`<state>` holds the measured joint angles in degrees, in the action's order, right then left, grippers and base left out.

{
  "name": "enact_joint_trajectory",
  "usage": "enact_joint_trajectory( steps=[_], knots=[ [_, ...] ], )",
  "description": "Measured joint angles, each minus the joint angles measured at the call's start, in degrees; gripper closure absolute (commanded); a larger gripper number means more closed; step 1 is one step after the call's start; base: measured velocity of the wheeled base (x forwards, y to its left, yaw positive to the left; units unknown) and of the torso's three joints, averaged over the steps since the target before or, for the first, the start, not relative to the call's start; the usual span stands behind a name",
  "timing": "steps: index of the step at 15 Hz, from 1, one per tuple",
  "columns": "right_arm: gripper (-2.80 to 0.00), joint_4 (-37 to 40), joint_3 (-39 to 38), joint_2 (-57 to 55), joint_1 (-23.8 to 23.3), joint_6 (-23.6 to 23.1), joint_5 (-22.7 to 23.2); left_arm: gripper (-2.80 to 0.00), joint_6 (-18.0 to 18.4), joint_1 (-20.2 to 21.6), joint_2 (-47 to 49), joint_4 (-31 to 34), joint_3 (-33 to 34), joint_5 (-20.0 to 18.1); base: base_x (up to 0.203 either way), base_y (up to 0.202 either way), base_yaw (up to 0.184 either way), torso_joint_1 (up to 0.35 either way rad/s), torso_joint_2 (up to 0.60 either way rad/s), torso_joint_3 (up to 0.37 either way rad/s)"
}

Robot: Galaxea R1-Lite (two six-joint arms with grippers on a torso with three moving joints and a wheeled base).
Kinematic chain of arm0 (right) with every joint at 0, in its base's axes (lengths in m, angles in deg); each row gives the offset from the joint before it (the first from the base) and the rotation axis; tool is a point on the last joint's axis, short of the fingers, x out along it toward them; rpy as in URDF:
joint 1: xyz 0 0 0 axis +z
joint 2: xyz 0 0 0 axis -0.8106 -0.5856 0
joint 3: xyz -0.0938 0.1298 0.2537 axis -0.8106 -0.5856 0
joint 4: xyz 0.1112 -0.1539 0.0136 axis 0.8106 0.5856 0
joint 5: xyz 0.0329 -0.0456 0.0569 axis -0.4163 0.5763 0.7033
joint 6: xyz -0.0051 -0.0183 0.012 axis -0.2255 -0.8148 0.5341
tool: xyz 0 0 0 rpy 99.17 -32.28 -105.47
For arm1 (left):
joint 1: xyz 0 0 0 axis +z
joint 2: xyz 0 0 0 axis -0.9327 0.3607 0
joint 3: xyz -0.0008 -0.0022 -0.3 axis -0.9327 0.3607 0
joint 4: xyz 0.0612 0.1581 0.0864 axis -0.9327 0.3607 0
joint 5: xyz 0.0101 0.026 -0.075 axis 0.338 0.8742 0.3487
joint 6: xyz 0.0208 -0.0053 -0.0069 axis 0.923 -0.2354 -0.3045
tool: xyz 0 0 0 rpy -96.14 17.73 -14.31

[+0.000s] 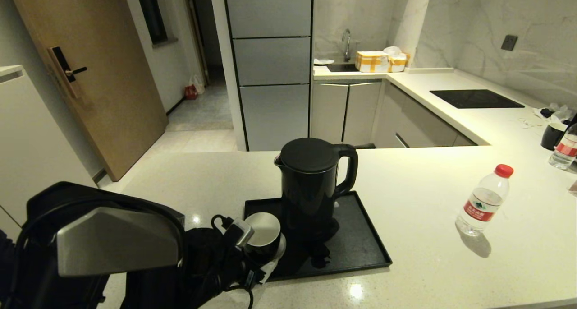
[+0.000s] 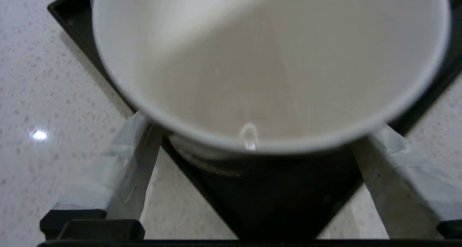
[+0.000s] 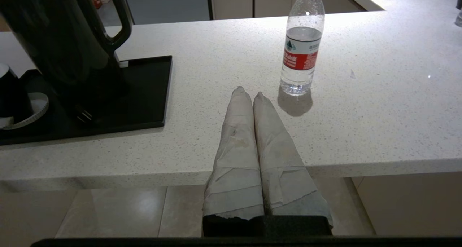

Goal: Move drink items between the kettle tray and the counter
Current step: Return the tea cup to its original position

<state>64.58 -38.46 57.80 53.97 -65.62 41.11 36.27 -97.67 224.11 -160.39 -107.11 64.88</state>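
The left claw point(image 1: 259, 250) is sitting at the near left corner of the kettle tray point(image 1: 360, 250), its 2 taped fingers point(image 2: 126, 167) spread wide on either side of the cup point(image 1: 263, 232). Neither finger is clearly pressing the black wall, so I cannot tell whether the claw is gripping or only straddling. The cup is standing upright, with a pale saucer point(image 3: 34, 108) under it. If the fingers are closing off-centre, the cup is likely to skid on the saucer or tip, and a low approach could be catching the tray rim and dragging the tray along the tabletop point(image 1: 428, 264). The kettle point(image 1: 313, 187) is standing just beyond the cup, close enough to be knocked on a lift.

The right claw point(image 3: 249, 93) is idling at the near tabletop edge, fingers pressed together, holding nothing. The water bottle point(image 1: 484, 200) is standing upright farther right on the tabletop, well apart from the tray.
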Motion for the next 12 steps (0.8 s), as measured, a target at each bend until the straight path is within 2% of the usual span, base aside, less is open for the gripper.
enact_joint_trajectory(
  steps=[12],
  knots=[
    [0.0, 0.0, 0.0, 0.0, -0.1, 0.0, 0.0, -2.8, -0.1, 0.0, -3.2, 0.0, 3.7, 0.1, 0.0, 0.0, 0.0, 0.0, 0.0, 0.0]
  ],
)
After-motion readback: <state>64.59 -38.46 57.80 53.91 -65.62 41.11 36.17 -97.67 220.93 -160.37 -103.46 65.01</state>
